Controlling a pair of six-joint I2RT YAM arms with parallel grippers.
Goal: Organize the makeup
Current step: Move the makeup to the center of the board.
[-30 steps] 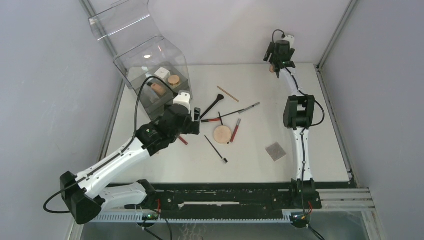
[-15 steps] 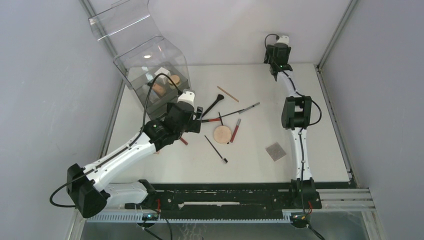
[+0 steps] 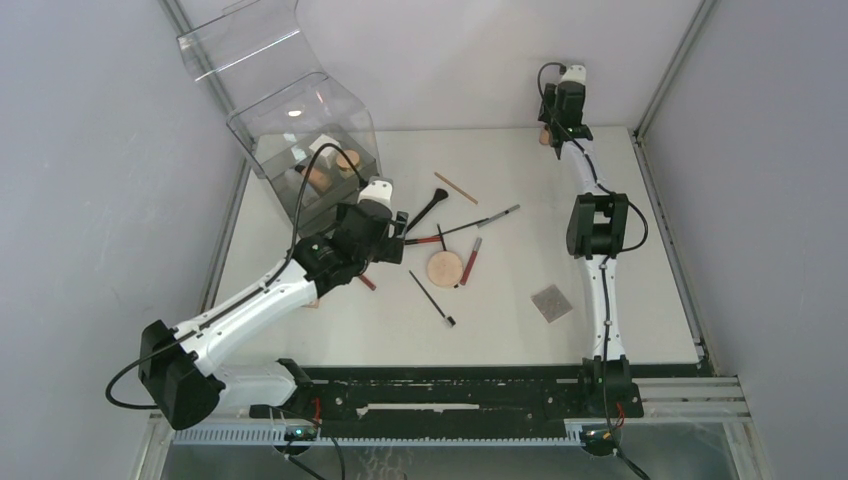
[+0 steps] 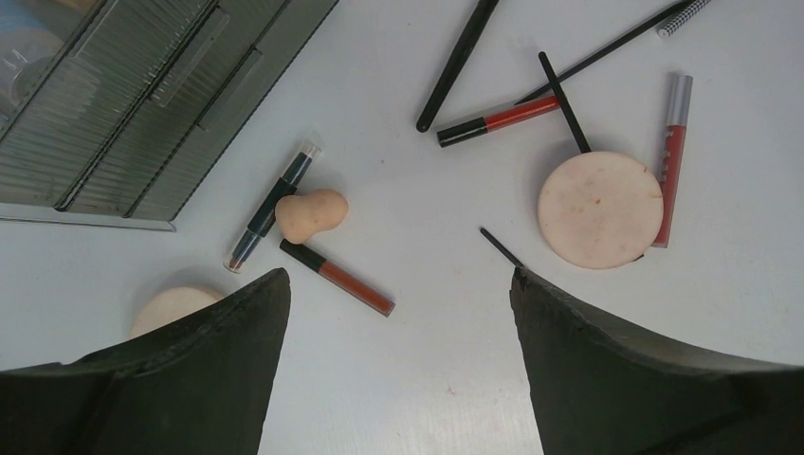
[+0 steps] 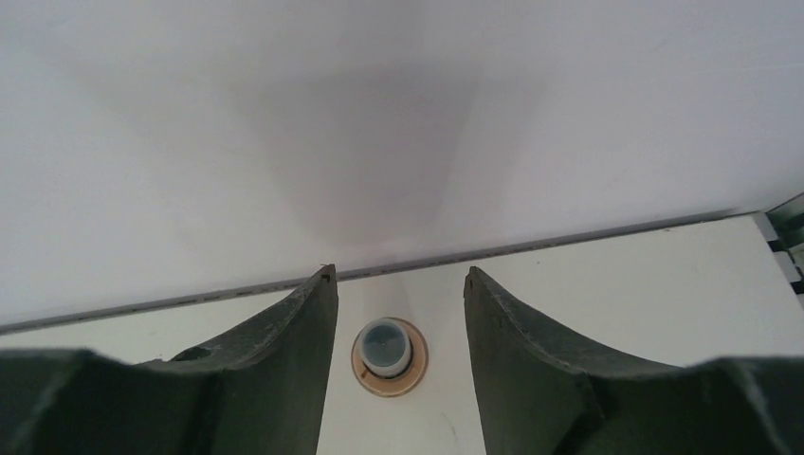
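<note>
My left gripper (image 4: 398, 277) is open and empty. It hovers over the table above a red lip tube (image 4: 346, 282), a peach sponge (image 4: 311, 212) and a dark pencil tube (image 4: 270, 207). A round tan compact (image 4: 599, 209), more red lip tubes (image 4: 671, 156) and thin black brushes (image 4: 564, 90) lie to the right. In the top view the left gripper (image 3: 397, 227) is left of the compact (image 3: 445, 267). My right gripper (image 5: 399, 275) is open at the far back edge. Its jaws stand on either side of a small beige bottle (image 5: 389, 349) without touching it.
The clear plastic box (image 3: 305, 150) with drawers (image 4: 142, 95) stands at the back left and holds a white cube box (image 3: 325, 145) and a tan compact (image 3: 347, 160). A grey square pad (image 3: 551, 302) and a thin wooden stick (image 3: 455, 187) lie on the table. Walls close in on three sides.
My left arm has reached a little farther right and back, toward the scattered makeup. My right gripper has shifted slightly at the back edge by the bottle.
</note>
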